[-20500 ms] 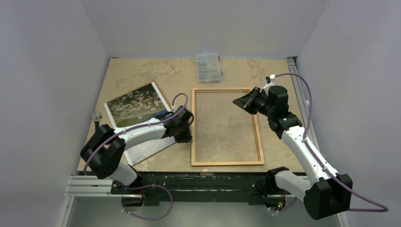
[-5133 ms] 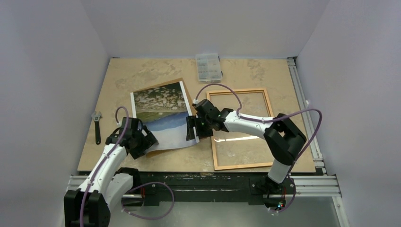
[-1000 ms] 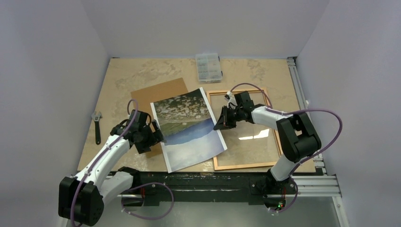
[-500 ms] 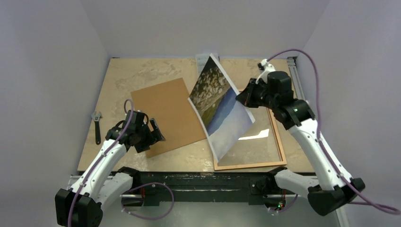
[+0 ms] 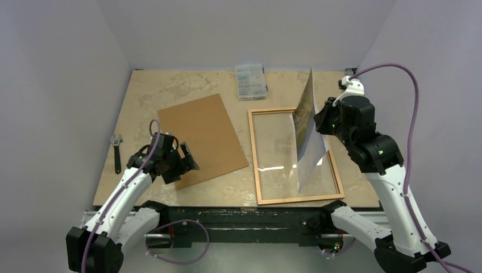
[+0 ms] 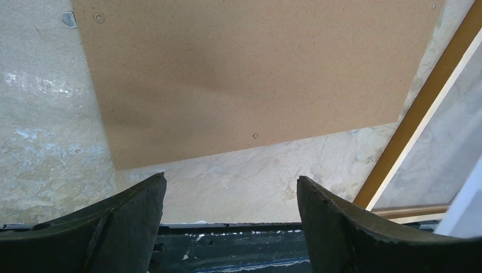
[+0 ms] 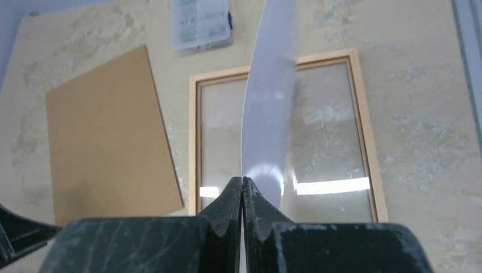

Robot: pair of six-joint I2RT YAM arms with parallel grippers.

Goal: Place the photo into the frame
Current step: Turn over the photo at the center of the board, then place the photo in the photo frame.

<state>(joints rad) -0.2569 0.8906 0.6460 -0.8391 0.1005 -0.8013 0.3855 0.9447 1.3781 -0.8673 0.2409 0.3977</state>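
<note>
My right gripper [image 5: 325, 120] is shut on one edge of the photo [image 5: 307, 131] and holds it up in the air. The sheet hangs nearly edge-on over the right half of the frame [image 5: 297, 199]. The orange-brown frame lies flat on the table with its pane showing. In the right wrist view the photo's white back [image 7: 267, 114] curves up from the pinched fingertips [image 7: 242, 181] above the frame [image 7: 193, 142]. My left gripper [image 5: 181, 165] stands open and empty at the near edge of the brown backing board [image 5: 202, 136]; the left wrist view shows its gripper [image 6: 230, 177] over bare table.
The backing board [image 6: 256, 74] lies flat left of the frame. A clear compartment box [image 5: 250, 81] sits at the back, just beyond the frame. A small wrench [image 5: 116, 151] lies at the table's left edge. The table's front rail runs along its near edge.
The right gripper has lifted the photo off the backing board and swung it right, up over the frame, turning it nearly edge-on. The left arm has moved and opened.
</note>
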